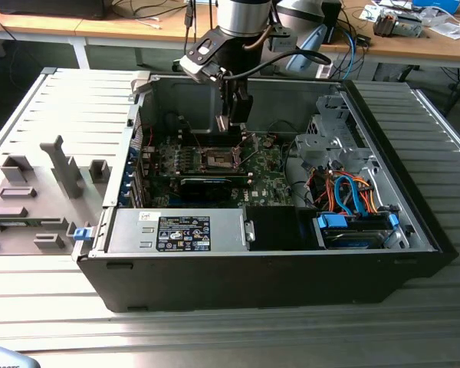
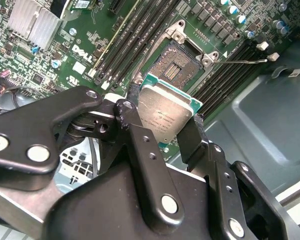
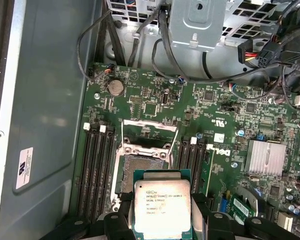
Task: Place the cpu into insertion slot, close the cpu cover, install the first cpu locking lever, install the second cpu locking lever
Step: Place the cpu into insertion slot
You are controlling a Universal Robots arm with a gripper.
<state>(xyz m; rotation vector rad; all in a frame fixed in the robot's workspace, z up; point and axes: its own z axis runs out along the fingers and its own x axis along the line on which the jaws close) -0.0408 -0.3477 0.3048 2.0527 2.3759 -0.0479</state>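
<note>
Silvery cpu [image 3: 162, 207] pinched in claw [image 2: 166, 114], apparently above bare insertion slot [image 2: 182, 62]; exterior view: claw inside computer case [image 1: 215, 284].

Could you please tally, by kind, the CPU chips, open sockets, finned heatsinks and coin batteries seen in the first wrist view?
cpu: 1
insertion slot: 1
finned heatsink: 1
coin battery: 1
Total: 4

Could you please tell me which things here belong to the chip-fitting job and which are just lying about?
Job in hand:
chip, held in the gripper
socket, empty
cover, open

Lying about:
heat sink
coin battery
orange and blue cables
grey fixture tray
</note>
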